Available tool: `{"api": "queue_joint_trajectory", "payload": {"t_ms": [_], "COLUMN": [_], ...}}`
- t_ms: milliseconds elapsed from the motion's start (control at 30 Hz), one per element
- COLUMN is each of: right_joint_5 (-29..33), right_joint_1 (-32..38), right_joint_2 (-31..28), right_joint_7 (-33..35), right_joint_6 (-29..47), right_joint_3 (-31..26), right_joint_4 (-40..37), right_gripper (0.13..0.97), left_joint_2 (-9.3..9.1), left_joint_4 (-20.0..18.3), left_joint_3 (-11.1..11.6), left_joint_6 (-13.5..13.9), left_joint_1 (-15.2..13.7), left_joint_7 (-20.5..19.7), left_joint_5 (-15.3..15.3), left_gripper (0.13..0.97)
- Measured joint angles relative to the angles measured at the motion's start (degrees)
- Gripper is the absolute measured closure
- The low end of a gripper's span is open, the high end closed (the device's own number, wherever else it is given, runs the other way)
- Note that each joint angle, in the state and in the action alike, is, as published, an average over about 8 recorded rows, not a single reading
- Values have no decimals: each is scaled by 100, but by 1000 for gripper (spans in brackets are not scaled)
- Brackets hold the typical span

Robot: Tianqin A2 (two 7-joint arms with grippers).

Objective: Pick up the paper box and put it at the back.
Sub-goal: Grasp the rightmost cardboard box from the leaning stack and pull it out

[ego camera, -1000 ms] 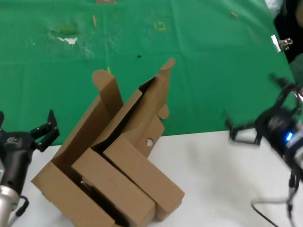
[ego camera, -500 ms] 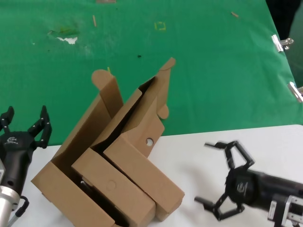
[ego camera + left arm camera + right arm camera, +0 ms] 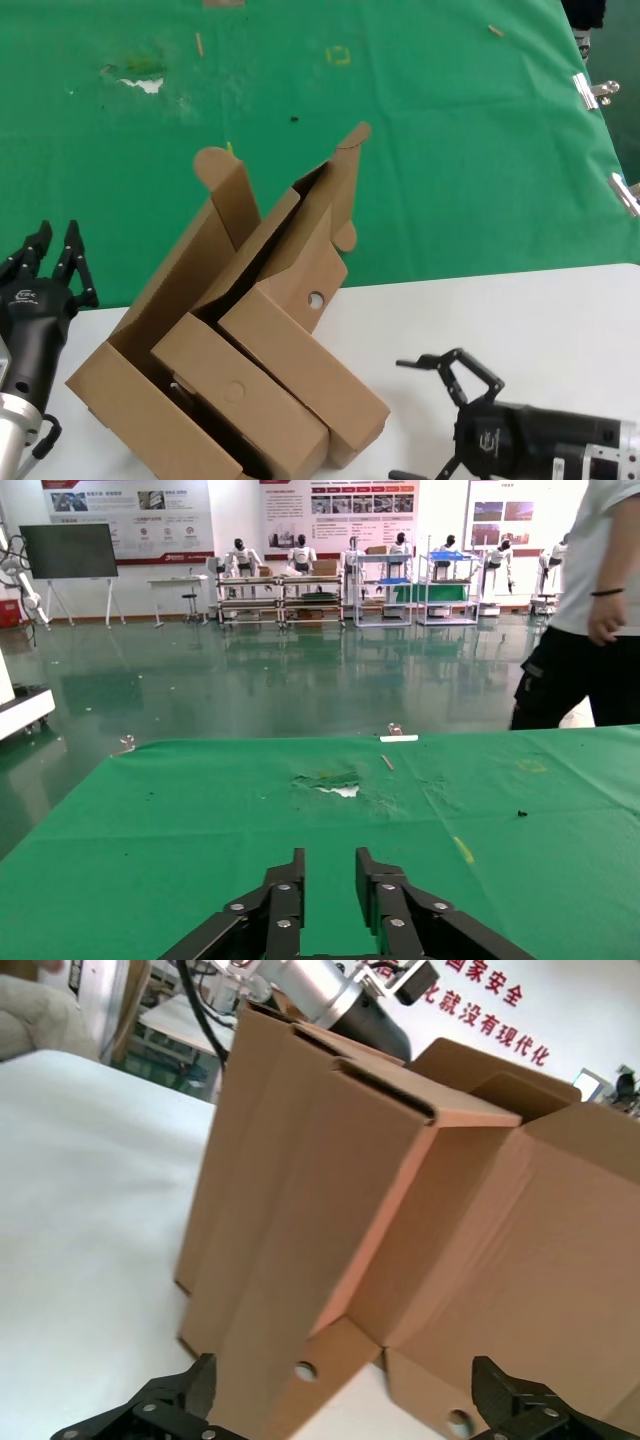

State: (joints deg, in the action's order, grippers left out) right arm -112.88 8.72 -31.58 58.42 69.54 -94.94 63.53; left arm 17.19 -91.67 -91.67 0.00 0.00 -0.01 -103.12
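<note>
Head view: the paper box (image 3: 300,365), with its round hole facing the right claw (image 3: 440,415), lies on the white surface (image 3: 520,320) at the right of a cluster of brown cartons; the right claw, fingers spread wide, sits low just right of it, and the left claw (image 3: 48,262) rests at the left edge. Left wrist view: the left claw (image 3: 330,880) has fingers nearly closed, empty, over the green cloth (image 3: 200,810). Right wrist view: the right claw (image 3: 345,1400) gapes wide before the paper box (image 3: 310,1260).

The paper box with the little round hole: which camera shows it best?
The head view: it shows the paper box nearly whole, hole facing out, nested among other cartons, with the open right gripper close by. The right wrist view shows only close-up walls and the hole. The left wrist view misses it entirely.
</note>
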Motion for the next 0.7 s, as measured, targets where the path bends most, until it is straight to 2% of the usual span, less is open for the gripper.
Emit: {"api": "queue_joint_trajectory", "payload": {"t_ms": [167,300,567,600,700], "right_joint_5": [36,52,-27,-33,-39], "right_joint_1": [-12,-22,-89,-102,-136], "right_joint_2": [35,69,181,188,194], "right_joint_7": [-14,-18,-133,-144,-154], "right_joint_6": [54,76,40,35,21], "right_joint_3": [-142,-225,-278,-282,-294], "right_joint_4": [-102,-107,106,125,145], "right_gripper": [243,243,399,399,480], "left_joint_2": [0,0,0,0,0], "left_joint_4": [0,0,0,0,0], "left_joint_3": [0,0,0,0,0], "left_joint_6": [0,0,0,0,0], "left_joint_1": [0,0,0,0,0], "left_joint_7": [0,0,0,0,0], "left_joint_5": [0,0,0,0,0], "left_gripper": [859,903,935,941,954]}}
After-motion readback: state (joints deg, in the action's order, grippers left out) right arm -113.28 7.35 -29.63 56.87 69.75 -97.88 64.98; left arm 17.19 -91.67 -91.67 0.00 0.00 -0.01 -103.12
